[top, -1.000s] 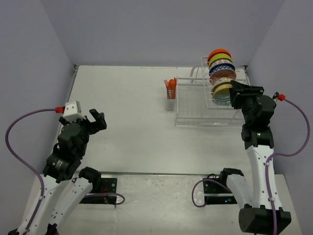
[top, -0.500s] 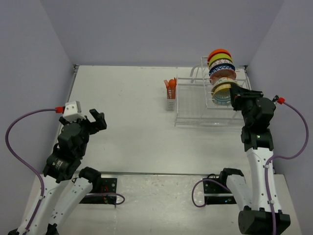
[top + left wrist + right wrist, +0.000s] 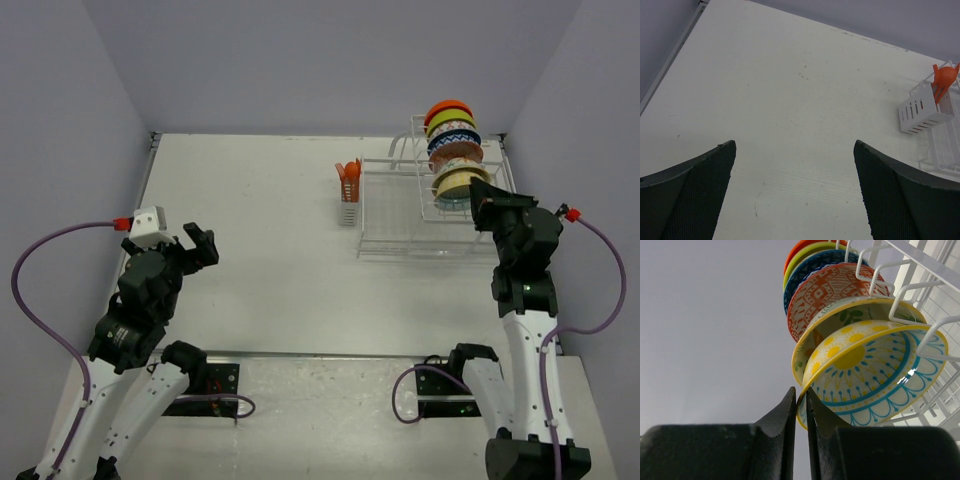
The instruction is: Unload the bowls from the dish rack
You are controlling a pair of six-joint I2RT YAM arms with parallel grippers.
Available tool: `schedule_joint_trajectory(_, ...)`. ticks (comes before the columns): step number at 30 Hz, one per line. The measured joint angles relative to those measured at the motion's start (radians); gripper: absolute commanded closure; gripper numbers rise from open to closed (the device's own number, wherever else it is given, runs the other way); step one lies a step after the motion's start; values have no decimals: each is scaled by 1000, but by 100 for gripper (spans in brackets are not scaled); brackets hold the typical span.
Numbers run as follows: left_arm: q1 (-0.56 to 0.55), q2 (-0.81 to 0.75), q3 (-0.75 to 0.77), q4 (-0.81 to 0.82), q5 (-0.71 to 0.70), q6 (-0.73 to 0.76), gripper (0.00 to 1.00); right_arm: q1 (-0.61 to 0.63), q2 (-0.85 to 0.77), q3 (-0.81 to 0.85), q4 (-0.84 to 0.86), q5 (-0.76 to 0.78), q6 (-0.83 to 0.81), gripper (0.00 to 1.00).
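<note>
One big dish rack (image 3: 400, 215), and six bowls (image 3: 452, 140) stand on edge in its tall end. Our left gripper (image 3: 794, 150) hangs wide open, well left of the dish rack. Our right gripper (image 3: 801, 410) is pinched onto the rim of the front bowl (image 3: 875, 370). We'd guess glazed ceramic: stiff, slick, chippable, so grip firmly.

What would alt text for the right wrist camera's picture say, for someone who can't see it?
The right gripper pinches the rim of the nearest bowl, yellow-rimmed with a sun pattern. Behind it five more bowls stand on edge in the white wire dish rack.
</note>
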Motion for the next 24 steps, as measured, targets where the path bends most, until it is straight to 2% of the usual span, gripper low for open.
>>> schedule_joint_trajectory(3, 0, 0, 0, 1, 2, 0, 0, 0, -9, -6, -2, 0, 12, 100)
schedule_joint_trajectory(24, 0, 0, 0, 6, 10, 0, 0, 0, -73, -9, -65, 27, 94, 100)
